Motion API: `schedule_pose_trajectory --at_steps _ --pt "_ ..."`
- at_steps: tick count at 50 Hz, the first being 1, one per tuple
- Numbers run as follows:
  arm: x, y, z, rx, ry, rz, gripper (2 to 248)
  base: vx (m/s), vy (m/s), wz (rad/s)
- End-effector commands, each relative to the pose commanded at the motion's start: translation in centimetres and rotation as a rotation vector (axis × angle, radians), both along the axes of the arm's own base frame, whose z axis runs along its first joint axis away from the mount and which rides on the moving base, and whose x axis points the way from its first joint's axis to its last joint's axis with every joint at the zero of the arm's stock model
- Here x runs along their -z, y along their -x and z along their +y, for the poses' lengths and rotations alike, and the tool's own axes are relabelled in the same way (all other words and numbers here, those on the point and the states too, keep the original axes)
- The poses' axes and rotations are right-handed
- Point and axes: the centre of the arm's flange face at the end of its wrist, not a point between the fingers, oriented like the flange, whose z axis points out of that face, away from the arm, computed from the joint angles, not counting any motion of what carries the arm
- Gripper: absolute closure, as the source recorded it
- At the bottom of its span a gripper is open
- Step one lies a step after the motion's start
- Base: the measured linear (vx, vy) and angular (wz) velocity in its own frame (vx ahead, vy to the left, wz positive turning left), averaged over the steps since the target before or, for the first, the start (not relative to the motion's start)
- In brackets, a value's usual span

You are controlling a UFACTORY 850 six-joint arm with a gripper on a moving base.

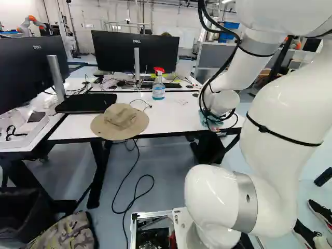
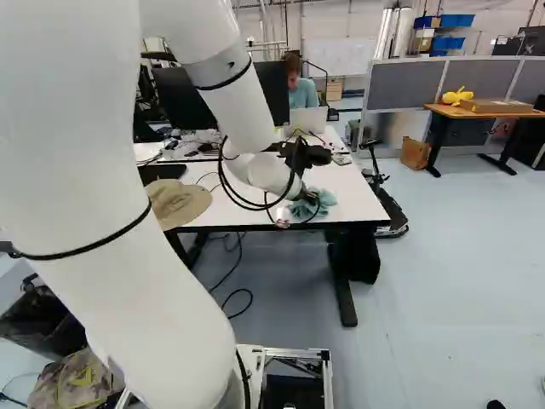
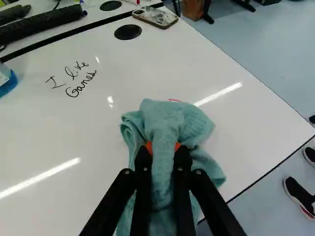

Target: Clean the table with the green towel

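Gripper (image 2: 313,198): you have it clamped on the green towel (image 3: 165,118), orange pads (image 3: 149,147) on both sides
Towel place: bunched on your white table (image 3: 59,132), near edge, right part
Hat (image 1: 120,120): near edge, left
Handwriting (image 3: 74,78): black, farther, left of the towel
Spray bottle (image 1: 158,89): upright, far left of the towel
Phone (image 3: 155,16): far right corner

White table (image 1: 174,116): hat (image 1: 119,122), spray bottle (image 1: 158,90), green towel (image 3: 165,120), phone (image 3: 155,17).

In my wrist view I count one green towel (image 3: 165,123), one smartphone (image 3: 155,17) and two round black desk grommets (image 3: 128,32); in my left base view, two monitors (image 1: 155,52), one spray bottle (image 1: 158,90) and one sun hat (image 1: 120,121).
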Motion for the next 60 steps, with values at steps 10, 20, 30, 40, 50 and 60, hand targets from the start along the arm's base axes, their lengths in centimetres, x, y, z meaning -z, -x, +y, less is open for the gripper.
schedule_pose_trajectory --at_steps 10,20,30,40,50,60 --pt "0.0 -0.5 -1.6 0.03 0.001 -0.002 201 0.0 0.0 0.0" --pt "0.0 -1.0 -3.3 0.06 0.002 -0.005 201 0.0 0.0 0.0" --pt "0.1 -1.9 -5.0 0.085 0.004 -0.009 201 0.0 0.0 0.0" --pt "0.1 -3.3 -6.2 0.093 0.007 -0.015 201 0.0 0.0 0.0" --pt "0.2 -5.2 -6.3 0.076 0.01 -0.021 201 0.0 0.0 0.0" --pt "0.3 -6.8 -5.6 0.049 0.011 -0.025 201 0.0 0.0 0.0"
